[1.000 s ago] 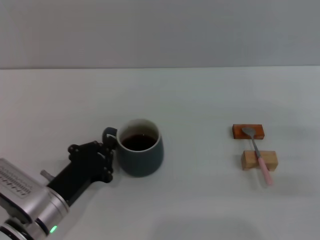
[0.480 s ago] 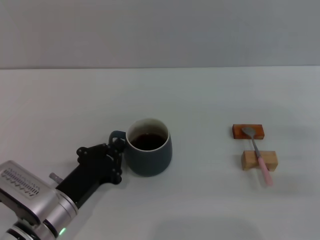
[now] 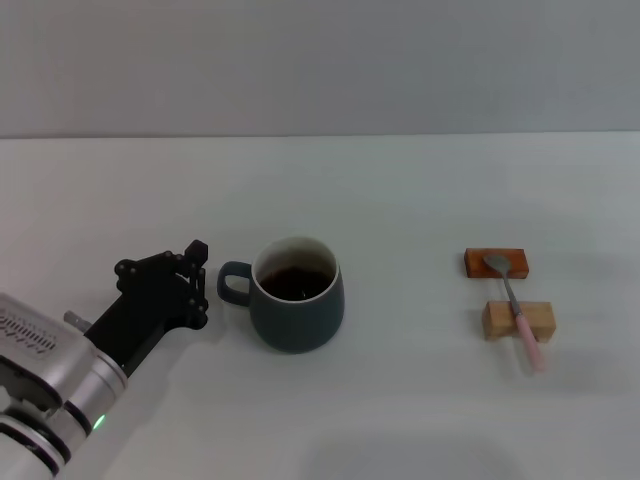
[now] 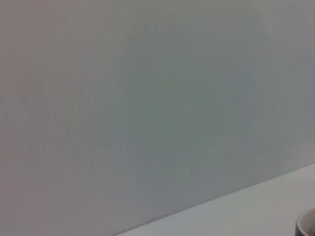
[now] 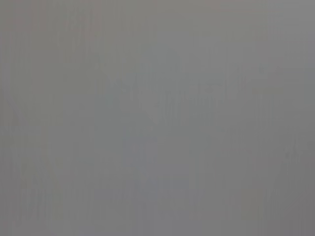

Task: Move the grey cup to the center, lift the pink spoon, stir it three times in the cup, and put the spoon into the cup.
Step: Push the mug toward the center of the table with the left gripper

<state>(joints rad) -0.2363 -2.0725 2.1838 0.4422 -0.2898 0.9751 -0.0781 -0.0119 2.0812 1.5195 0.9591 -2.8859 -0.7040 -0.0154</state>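
Your left gripper [image 3: 197,268] sat just beside the cup [image 3: 297,294], apart from its handle; I couldn't tell its jaw state. The spoon [image 3: 514,308] lay untouched across two blocks [image 3: 518,320], well beyond the cup, so lifting, stirring and dropping in remained.

text: none legible | labels: none | numbers: none

Black left gripper [image 3: 196,275], silver wrist (green light)

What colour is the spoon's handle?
Pale pink on the pink spoon, clearest in the head view.
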